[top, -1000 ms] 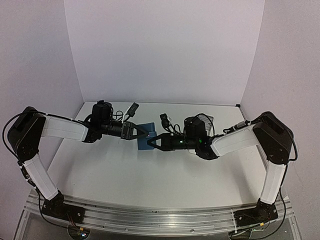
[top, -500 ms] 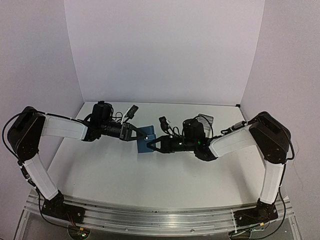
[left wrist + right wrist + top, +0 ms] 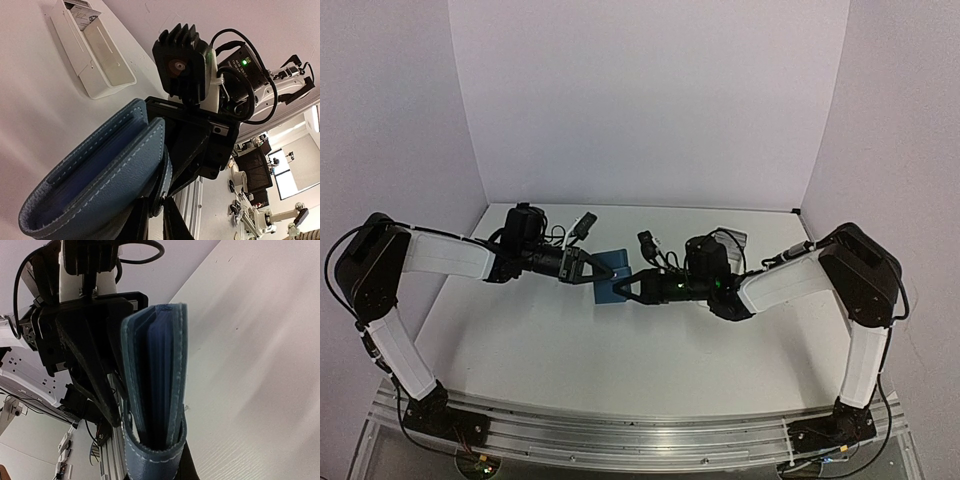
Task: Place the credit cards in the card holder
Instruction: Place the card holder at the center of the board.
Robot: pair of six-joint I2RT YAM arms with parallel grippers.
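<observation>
While right jaws alone clamp it | card holder (image 3: 100, 170): folded blue grained leather, pale stitching

From above, the card holder (image 3: 610, 276) shows only as a small blue patch over the middle of the tabletop (image 3: 620, 360), its two ends covered. In the left wrist view the left gripper (image 3: 155, 227) is cut off by the bottom edge, so its hold cannot be read. The white tray (image 3: 95, 50) and the pale card (image 3: 84, 11) in its end compartment run off the top edge. In the right wrist view the right gripper (image 3: 156, 474) is mostly hidden under the holder's lower end. The holder's inside is too dark to tell whether any card sits there.
</observation>
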